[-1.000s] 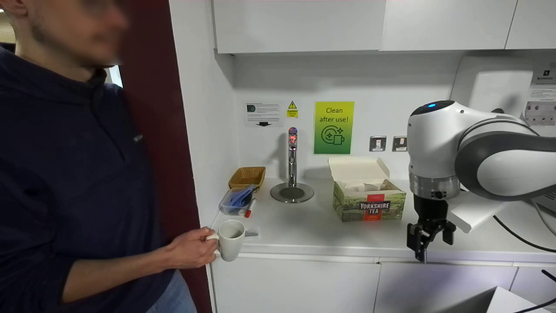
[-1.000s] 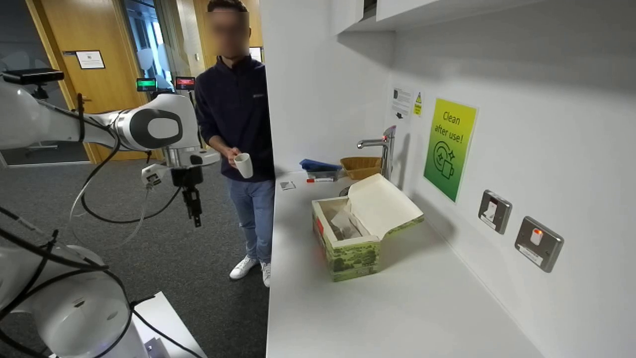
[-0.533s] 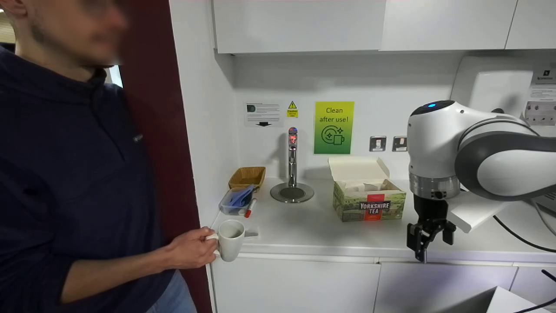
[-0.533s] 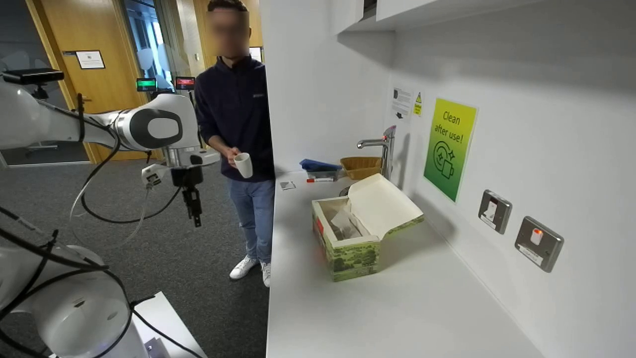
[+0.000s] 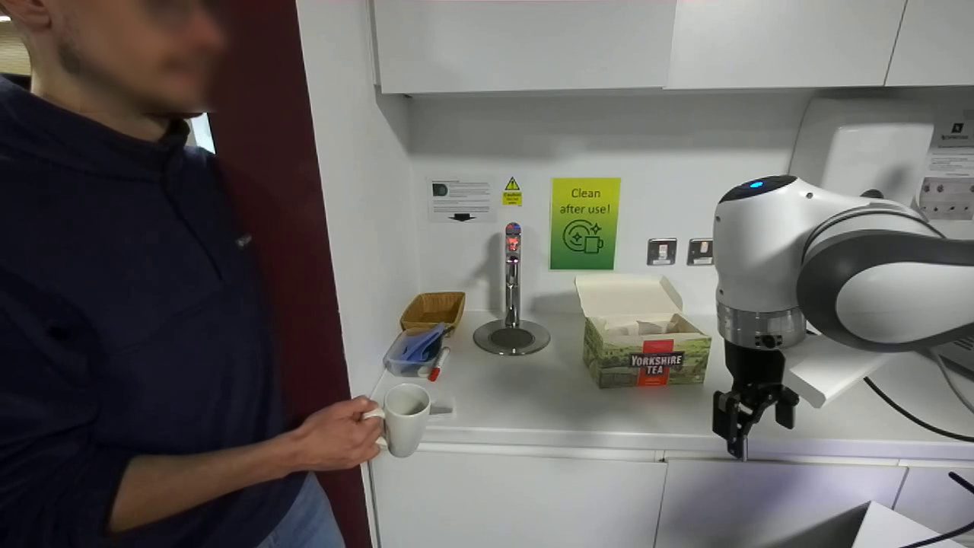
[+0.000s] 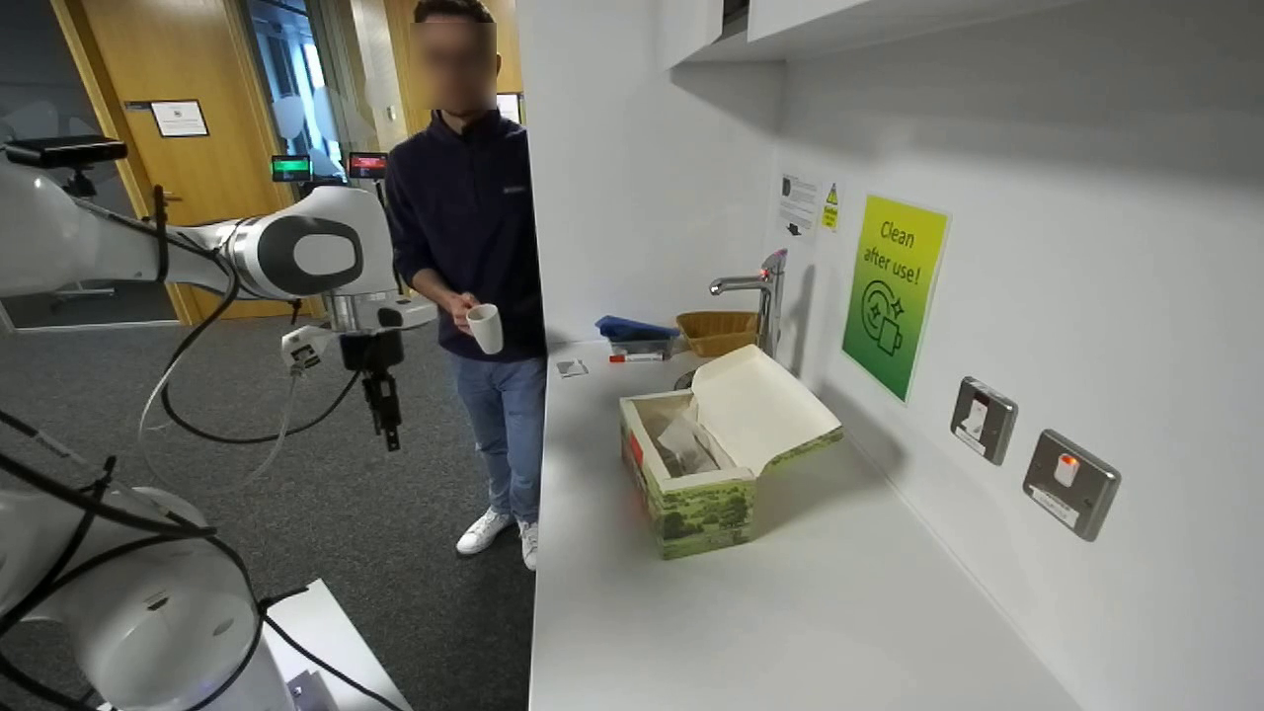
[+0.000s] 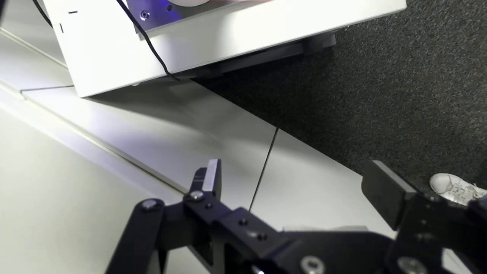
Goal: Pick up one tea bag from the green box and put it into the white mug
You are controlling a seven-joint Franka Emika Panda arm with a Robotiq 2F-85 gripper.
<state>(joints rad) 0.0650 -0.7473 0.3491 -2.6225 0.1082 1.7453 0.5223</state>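
The green box (image 5: 609, 365) stands on the counter with its cream lid tipped open, in both exterior views (image 6: 706, 513). Pale tea bags (image 5: 647, 327) show inside it, also in an exterior view (image 6: 686, 444). The white mug (image 5: 407, 430) is held by its handle in a person's hand, off the counter's front edge, slightly tilted; it shows in both exterior views (image 6: 485, 331). My gripper (image 5: 761, 434) hangs pointing down in front of the counter, to the right of the box. In the wrist view its fingers (image 7: 298, 182) are wide apart with nothing between them.
The person (image 5: 152, 304) stands at the counter's far end. A chrome tap (image 5: 512, 281), a brown basket (image 5: 434, 308), a plastic tub with blue cloth (image 5: 415, 352) and a red-capped marker (image 5: 438, 365) stand left of the box. Wall cupboards (image 5: 525, 46) overhang the counter.
The mug in the person's hand has shifted very slightly. The arm, the gripper and the box have not moved.
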